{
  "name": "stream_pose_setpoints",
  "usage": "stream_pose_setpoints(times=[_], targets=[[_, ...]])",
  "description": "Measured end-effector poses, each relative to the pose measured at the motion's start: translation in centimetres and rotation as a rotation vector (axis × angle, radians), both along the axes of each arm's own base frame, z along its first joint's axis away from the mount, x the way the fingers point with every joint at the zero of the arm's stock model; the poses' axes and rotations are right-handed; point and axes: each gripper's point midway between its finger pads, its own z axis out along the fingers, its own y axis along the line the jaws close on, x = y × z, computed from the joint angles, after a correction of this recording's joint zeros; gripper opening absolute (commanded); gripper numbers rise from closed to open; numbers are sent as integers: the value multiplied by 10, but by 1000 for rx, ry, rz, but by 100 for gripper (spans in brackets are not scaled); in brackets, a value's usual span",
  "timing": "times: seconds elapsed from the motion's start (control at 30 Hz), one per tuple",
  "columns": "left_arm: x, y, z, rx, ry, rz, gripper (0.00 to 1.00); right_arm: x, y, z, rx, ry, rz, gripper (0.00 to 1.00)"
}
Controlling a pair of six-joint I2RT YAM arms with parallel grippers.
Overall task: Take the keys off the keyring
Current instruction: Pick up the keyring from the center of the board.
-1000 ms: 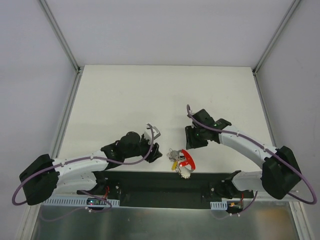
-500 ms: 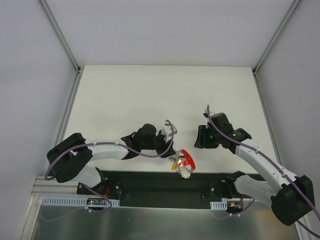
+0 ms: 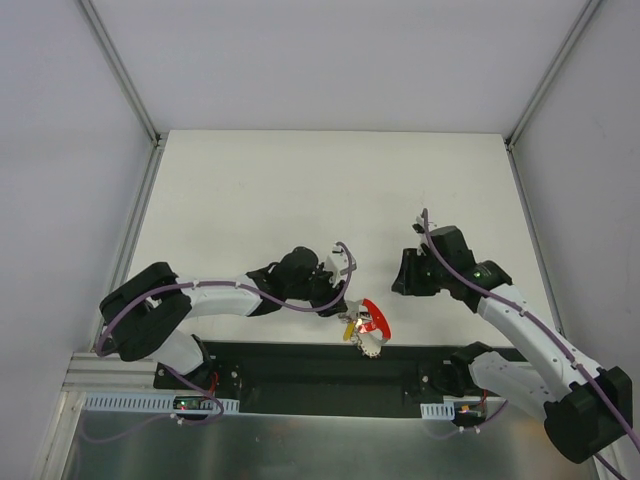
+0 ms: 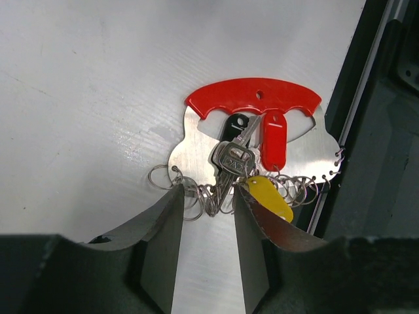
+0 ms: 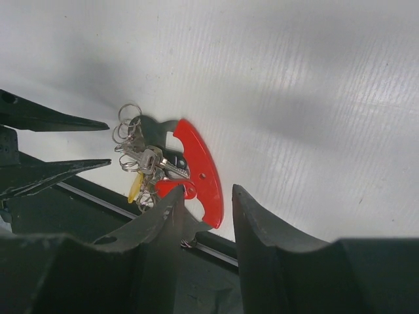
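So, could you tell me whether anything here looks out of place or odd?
Yes: the keyring with its keys lies askew at the table's near edge, one end seemingly overhanging the black strip. Nothing looks damaged.

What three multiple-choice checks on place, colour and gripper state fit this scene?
1. Where on the white table does the bunch of small silvery metal keys lie? A. far edge; B. near edge, beside the black base strip; C. left edge.
2. What colour is the crescent-shaped plastic piece? A. blue; B. green; C. red.
3. The left gripper is: A. open at the bunch's edge; B. shut on keys; C. out of view.
Key: B, bunch rests by the strip; C, crescent shows red; A, fingers stand apart.
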Motion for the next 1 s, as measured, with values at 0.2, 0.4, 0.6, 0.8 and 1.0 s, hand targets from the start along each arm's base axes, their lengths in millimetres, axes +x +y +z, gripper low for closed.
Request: stream_pose_setpoints(times=[0.2, 0.4, 0.6, 0.8, 1.0], targets=[[-3, 3, -12, 34, 26, -3, 35, 2, -3, 5, 8, -22, -9, 37], [-8, 5, -28, 67, 60, -21, 32, 3, -6, 4, 5, -20, -17, 37], [-10, 5, -35, 84, 79, -29, 32, 4, -7, 4, 7, -19, -16, 36], [-10, 2, -36, 84, 86, -41, 0, 4, -7, 5, 13, -19, -12, 36], [-8, -2, -29, 84, 103, -35, 0, 3, 7, 12, 85, -37, 50, 36]])
